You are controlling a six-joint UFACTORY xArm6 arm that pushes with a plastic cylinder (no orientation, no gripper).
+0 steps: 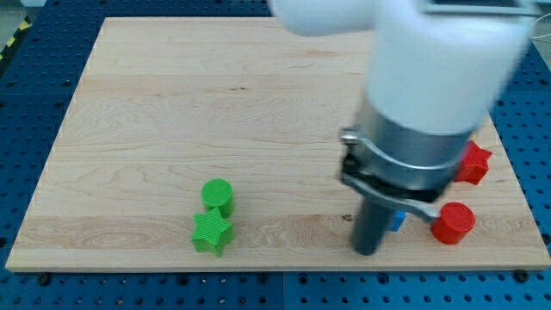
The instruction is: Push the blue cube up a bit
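Blue shows only as a sliver: the blue cube (398,220) is mostly hidden behind our rod, so we cannot confirm its shape from what peeks out. We take that block as our landmark. It sits near the bottom edge of the wooden board (215,112), toward the view's right. Our tip (368,251) rests on the board just beside the blue cube, to its left and slightly toward the view's bottom; whether the rod touches it we cannot tell. We carry no jaws, only the straight dark rod, so nothing is grasped.

Just to the right of the blue cube lies a red cylinder (453,223), close but seemingly apart from it. Above and to the right of the blue cube, partly covered by our arm (430,86), is a red star (474,163). Well apart to the left of the blue cube stand a green cylinder (218,195) and a green star (212,232), the cylinder touching the star on its upper side. Around the board runs a blue perforated table (34,95).
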